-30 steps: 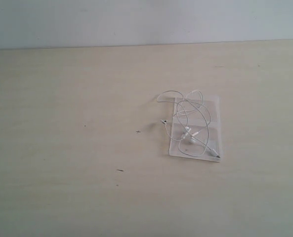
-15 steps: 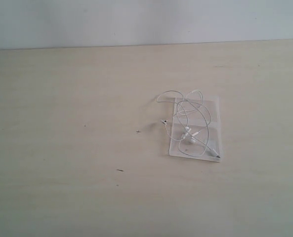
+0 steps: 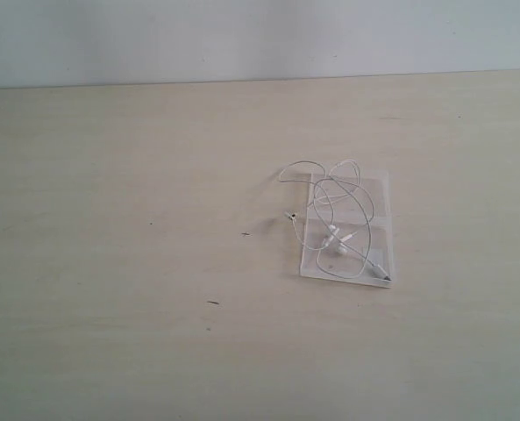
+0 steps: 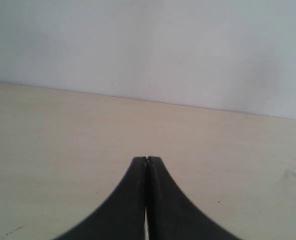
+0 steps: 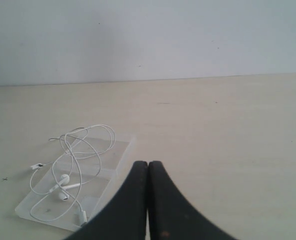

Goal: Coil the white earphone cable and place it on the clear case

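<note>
We log left gripper [image 4: 147, 161] fingers pressed together, empty, right gripper [image 5: 148, 164] the same, earphone cable [image 5: 64, 178] loosely coiled on clear case [image 5: 115, 152], near right fingers, well apart from left fingers

a pale wooden table [image 3: 137, 263] fills most of the view, with a plain light wall [image 3: 242, 35] behind its far edge. the clear case [image 3: 375, 189] lies flat on the table, right of centre. the white earphone cable [image 3: 365, 203] rests on it in loose, untidy loops. one loop [image 3: 296, 165] spills past the case's left far corner onto the wood, and a small end piece [image 3: 289, 216] lies just off its left edge. the two earbuds [image 3: 334, 237] sit close together near the case's middle. a few small dark marks [image 3: 213, 303] dot the table to the left.
</note>
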Motion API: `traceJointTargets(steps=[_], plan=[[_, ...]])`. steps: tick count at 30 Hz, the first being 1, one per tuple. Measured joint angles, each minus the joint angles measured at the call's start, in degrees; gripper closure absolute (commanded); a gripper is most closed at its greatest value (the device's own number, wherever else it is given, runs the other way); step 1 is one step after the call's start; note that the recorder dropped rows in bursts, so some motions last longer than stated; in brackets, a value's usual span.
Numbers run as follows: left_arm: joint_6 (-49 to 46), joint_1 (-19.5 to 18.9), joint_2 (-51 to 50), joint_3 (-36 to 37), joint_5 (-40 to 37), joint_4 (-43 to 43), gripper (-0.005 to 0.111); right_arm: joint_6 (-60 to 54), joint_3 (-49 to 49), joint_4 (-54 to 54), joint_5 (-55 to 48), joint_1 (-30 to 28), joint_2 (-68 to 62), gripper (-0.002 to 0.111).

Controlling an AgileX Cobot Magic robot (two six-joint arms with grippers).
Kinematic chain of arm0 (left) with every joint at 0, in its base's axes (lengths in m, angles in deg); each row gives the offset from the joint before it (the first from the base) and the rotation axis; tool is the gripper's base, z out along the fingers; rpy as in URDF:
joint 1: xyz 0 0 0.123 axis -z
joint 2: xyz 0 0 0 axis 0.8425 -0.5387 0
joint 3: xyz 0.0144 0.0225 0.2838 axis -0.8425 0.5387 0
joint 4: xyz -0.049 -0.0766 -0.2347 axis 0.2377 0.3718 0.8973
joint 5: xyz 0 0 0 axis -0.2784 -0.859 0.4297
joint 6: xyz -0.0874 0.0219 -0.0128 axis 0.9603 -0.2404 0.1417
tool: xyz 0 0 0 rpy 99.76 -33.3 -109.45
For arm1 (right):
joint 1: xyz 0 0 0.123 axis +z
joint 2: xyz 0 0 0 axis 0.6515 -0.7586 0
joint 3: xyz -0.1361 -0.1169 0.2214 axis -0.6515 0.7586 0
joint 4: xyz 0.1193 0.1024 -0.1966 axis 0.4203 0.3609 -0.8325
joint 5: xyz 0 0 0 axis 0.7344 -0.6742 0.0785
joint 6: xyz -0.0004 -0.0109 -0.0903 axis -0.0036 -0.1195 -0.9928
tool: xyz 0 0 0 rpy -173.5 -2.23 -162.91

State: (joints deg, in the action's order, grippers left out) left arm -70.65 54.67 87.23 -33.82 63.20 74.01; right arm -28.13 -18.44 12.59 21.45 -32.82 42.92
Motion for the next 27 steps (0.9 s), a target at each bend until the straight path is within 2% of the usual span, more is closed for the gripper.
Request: traceJointTargets(steps=[9, 17, 27], plan=[[-0.1, -2.8, 0.0, 0.1, -3.1, 0.0, 0.107, 0.0, 0.0, 0.0, 0.0, 0.0, 0.0, 0.108], [0.5, -2.9, 0.0, 0.1, -8.7, 0.0, 0.107, 0.0, 0.0, 0.0, 0.0, 0.0, 0.0, 0.108], [0.5, -2.9, 0.0, 0.1, -9.6, 0.0, 0.107, 0.0, 0.0, 0.0, 0.0, 0.0, 0.0, 0.108]])
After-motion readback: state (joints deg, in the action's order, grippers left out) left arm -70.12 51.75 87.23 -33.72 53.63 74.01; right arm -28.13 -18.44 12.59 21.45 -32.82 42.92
